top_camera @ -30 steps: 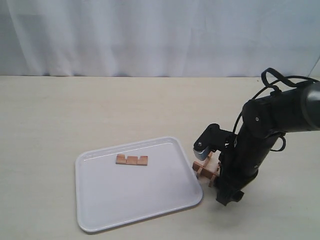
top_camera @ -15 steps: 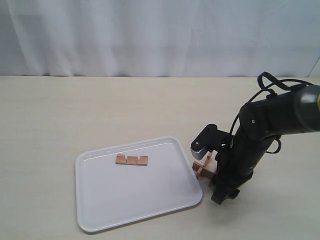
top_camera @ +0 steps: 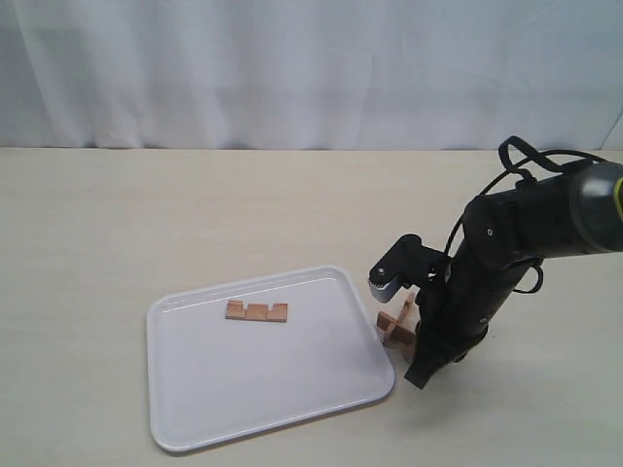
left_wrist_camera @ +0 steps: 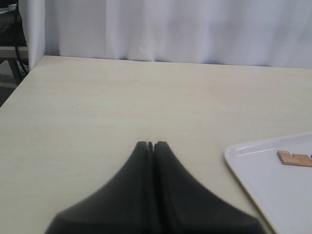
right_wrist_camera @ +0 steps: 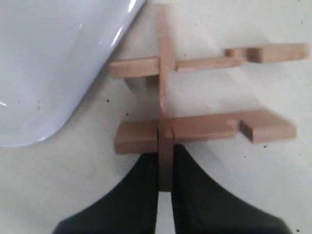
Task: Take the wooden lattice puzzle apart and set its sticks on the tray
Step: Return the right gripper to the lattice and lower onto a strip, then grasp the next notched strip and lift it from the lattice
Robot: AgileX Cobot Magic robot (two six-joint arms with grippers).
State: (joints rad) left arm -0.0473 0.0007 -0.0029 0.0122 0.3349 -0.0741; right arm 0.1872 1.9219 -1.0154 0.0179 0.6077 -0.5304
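The right gripper point(right_wrist_camera: 165, 157) is clamped on the end of the cross stick point(right_wrist_camera: 165, 58) of the puzzle point(right_wrist_camera: 204, 127), which sits on the table point(top_camera: 195, 214) just beside a corner of the tray point(top_camera: 253, 389). One loose stick point(top_camera: 257, 311) lies on the tray. The left gripper point(left_wrist_camera: 150, 145) holds its jaws pressed together above the table.

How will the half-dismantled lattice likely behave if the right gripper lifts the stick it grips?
The lattice looks like rigid wood, so it should not flex. The right gripper pinches one thin stick on edge; the two crossing sticks only sit in its notches, so they may slide off or come along. It is small, so probably light.
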